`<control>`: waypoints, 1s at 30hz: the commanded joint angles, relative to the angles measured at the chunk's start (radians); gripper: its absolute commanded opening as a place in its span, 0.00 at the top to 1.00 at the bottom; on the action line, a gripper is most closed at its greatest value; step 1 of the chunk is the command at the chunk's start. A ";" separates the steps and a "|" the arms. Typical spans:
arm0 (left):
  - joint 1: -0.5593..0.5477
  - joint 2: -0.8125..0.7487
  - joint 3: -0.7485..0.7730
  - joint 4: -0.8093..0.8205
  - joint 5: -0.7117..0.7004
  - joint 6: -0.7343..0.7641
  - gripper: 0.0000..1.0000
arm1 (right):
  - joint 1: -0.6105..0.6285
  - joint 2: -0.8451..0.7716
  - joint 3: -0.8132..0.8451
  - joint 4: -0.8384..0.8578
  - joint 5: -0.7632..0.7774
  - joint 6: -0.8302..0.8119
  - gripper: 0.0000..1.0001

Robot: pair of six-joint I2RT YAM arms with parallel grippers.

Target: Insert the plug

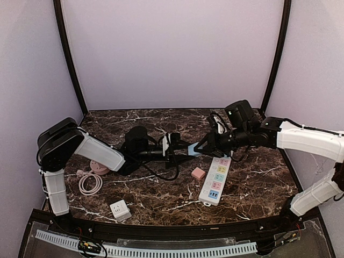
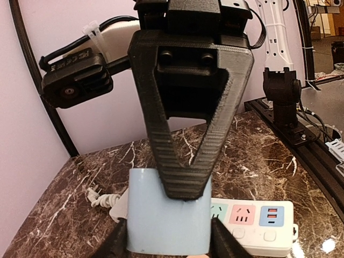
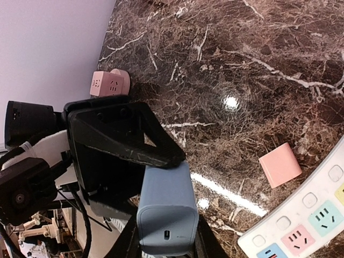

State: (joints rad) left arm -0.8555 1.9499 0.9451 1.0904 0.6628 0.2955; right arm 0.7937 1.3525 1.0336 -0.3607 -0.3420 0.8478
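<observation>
A light blue plug block (image 1: 194, 151) hangs in the air between my two grippers, above the marble table and left of the power strip (image 1: 215, 180). My left gripper (image 1: 184, 150) comes from the left and my right gripper (image 1: 200, 149) from the right. In the left wrist view the left gripper (image 2: 169, 243) has its fingers pressed on both sides of the block (image 2: 161, 217). In the right wrist view the right gripper (image 3: 165, 244) clamps the block (image 3: 165, 201) the same way. The strip is white with coloured sockets (image 2: 252, 215) (image 3: 309, 223).
A small pink adapter (image 1: 198, 173) (image 3: 279, 165) lies beside the strip. A pink socket cube (image 1: 98, 167) (image 3: 110, 83) and a coiled white cable (image 1: 90, 184) sit at the left. A white adapter (image 1: 120, 209) lies near the front edge. The strip's corded plug (image 2: 99, 196) lies behind it.
</observation>
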 commanded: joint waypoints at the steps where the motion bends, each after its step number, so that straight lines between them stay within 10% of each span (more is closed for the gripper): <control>1: -0.013 -0.010 -0.031 0.005 0.001 0.010 0.30 | 0.007 -0.014 -0.001 -0.018 0.039 -0.023 1.00; 5: -0.013 -0.027 -0.059 0.015 -0.012 0.027 0.02 | 0.007 -0.055 -0.010 -0.081 0.108 -0.004 1.00; 30: 0.033 -0.103 -0.100 -0.057 -0.159 0.055 0.01 | 0.020 0.029 0.120 -0.681 0.255 0.404 1.00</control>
State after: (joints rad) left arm -0.8257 1.8919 0.8661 1.0451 0.5316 0.3523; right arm 0.7982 1.3506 1.0954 -0.9516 -0.0952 1.1847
